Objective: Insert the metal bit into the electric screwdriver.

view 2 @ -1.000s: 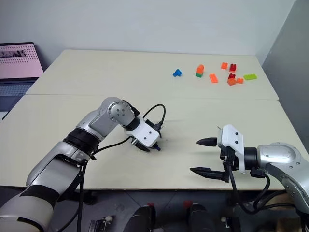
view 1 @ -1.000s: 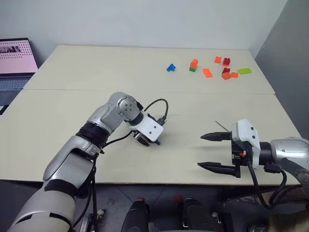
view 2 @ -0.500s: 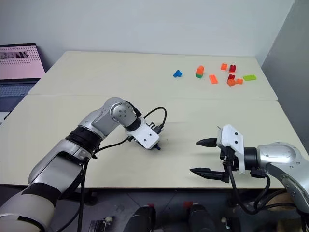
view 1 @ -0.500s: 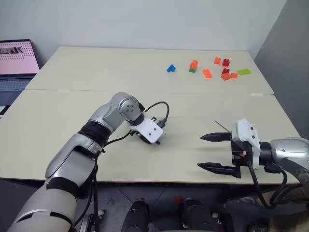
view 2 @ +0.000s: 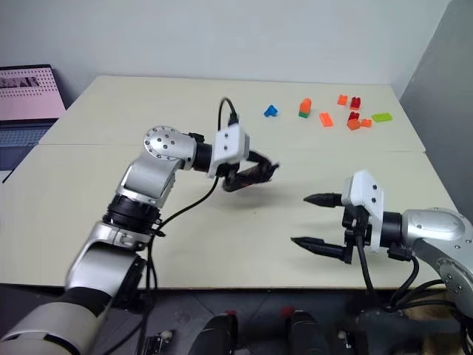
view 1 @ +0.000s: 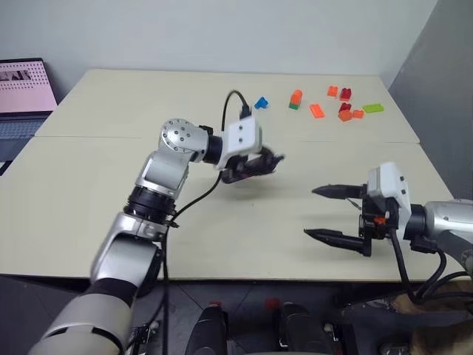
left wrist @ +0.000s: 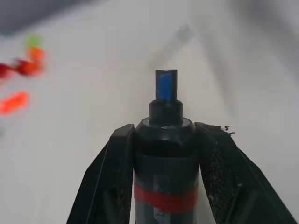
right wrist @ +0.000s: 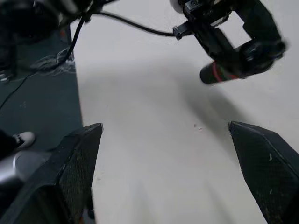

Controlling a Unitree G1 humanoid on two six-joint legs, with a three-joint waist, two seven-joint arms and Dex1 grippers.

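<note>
No text, label or number is showing clearly enough to read on anything in view.

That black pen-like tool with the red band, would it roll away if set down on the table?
Probably: the electric screwdriver looks round and slim, so it could roll on the flat table. It seems rigid, staying straight in the left hand. Its smooth body may be slippery.
</note>
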